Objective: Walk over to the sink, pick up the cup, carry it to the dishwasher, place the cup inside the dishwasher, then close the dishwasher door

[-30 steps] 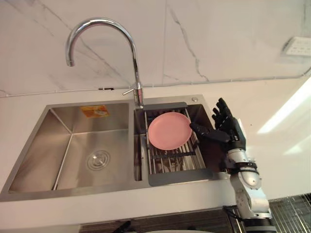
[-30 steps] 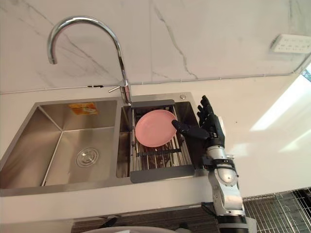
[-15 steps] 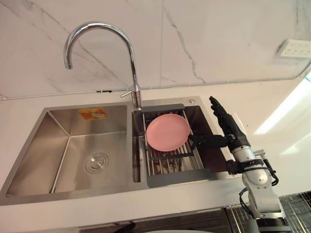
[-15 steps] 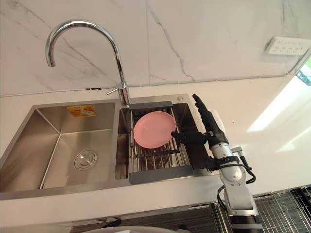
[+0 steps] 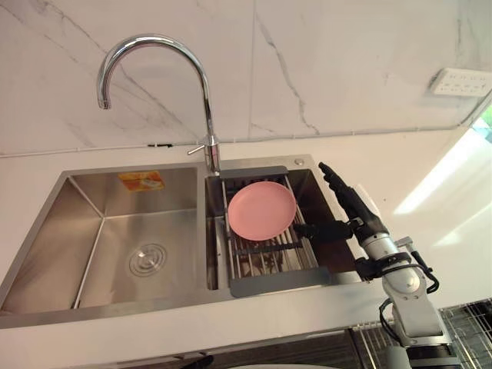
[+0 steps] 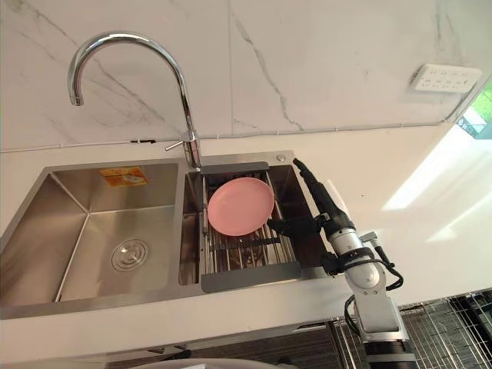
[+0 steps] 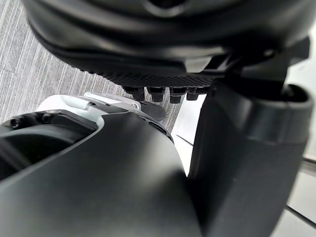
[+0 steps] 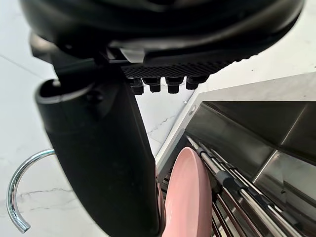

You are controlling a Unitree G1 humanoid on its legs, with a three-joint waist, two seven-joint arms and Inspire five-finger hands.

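Left eye view, right hand stood spread wide just beside pink plate, plate on rack in sink, left hand hung straight-fingered.

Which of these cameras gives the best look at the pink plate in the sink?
The left eye view: the pink plate shows whole, round face to the camera, on the rack. The right eye view shows much the same. The right wrist view catches it edge-on beside the right hand. The left wrist view faces the floor.
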